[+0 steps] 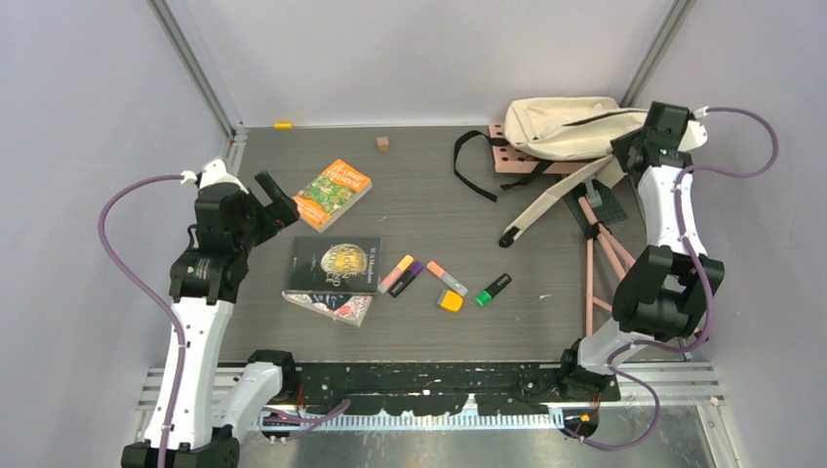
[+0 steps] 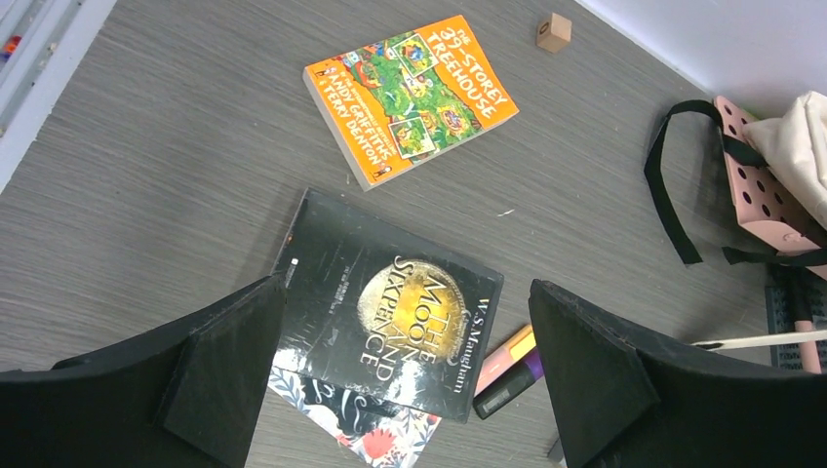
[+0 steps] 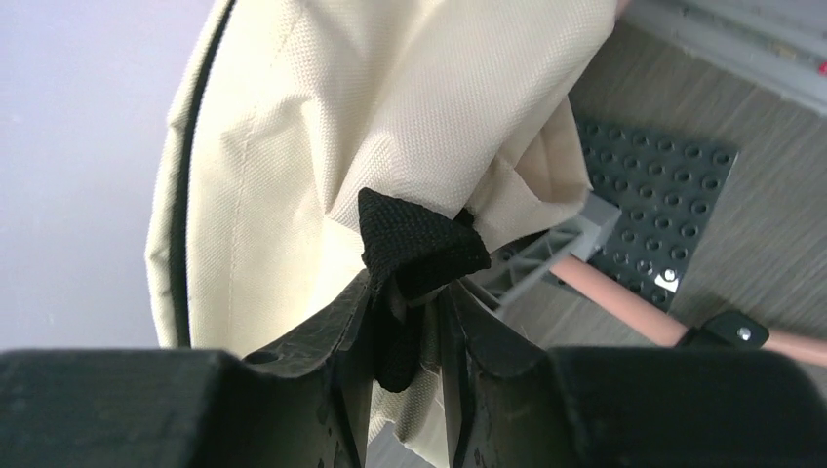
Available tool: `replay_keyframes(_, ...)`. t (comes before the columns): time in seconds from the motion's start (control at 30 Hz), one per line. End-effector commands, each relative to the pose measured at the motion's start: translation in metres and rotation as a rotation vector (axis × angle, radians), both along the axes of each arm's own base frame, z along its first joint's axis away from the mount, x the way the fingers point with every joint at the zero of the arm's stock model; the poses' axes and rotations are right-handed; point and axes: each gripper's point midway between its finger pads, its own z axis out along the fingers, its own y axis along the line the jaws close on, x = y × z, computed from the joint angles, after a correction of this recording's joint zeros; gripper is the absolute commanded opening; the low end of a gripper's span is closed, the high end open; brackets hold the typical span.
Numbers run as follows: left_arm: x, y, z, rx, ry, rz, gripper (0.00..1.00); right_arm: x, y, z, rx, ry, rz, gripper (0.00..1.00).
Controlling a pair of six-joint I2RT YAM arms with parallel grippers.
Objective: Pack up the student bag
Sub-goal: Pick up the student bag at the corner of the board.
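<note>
The cream student bag (image 1: 566, 125) lies at the far right of the table, partly on a pink perforated board (image 1: 522, 161). My right gripper (image 1: 634, 144) is at its right end. In the right wrist view that gripper (image 3: 410, 302) is shut on the bag's black webbing loop (image 3: 419, 239) and a fold of cream fabric (image 3: 390, 107). My left gripper (image 1: 283, 210) hovers open over the left side. In its wrist view the gripper (image 2: 408, 292) frames a black book (image 2: 390, 312) lying on a floral book (image 2: 361, 429). An orange book (image 2: 412, 96) lies beyond.
Several highlighters (image 1: 447, 277) lie mid-table, right of the black book (image 1: 334, 264). A small wooden cube (image 1: 383, 143) sits at the back. A black bag strap (image 1: 473, 166) trails left of the board. Pink rods (image 1: 605, 244) and a dark studded plate (image 3: 663, 214) lie under the right arm.
</note>
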Motion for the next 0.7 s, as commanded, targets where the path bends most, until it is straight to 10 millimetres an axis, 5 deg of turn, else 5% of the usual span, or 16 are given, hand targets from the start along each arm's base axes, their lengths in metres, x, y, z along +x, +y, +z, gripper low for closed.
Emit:
replay_keyframes(0.0, -0.005, 0.007, 0.018, 0.005, -0.041, 0.037, 0.99, 0.009, -0.020, 0.090, -0.167, -0.167, -0.027, 0.23)
replay_keyframes(0.2, -0.027, 0.018, 0.024, 0.080, -0.020, 0.044, 0.98, 0.025, -0.021, 0.133, -0.236, -0.255, -0.006, 0.05)
replay_keyframes(0.4, -0.041, 0.023, 0.026, 0.105, -0.014, 0.058, 0.99, 0.034, -0.016, 0.223, -0.386, -0.411, 0.071, 0.01)
replay_keyframes(0.67, -0.036, 0.021, 0.054, 0.087, -0.097, 0.058, 0.98, 0.032, 0.026, 0.332, -0.482, -0.686, 0.238, 0.01)
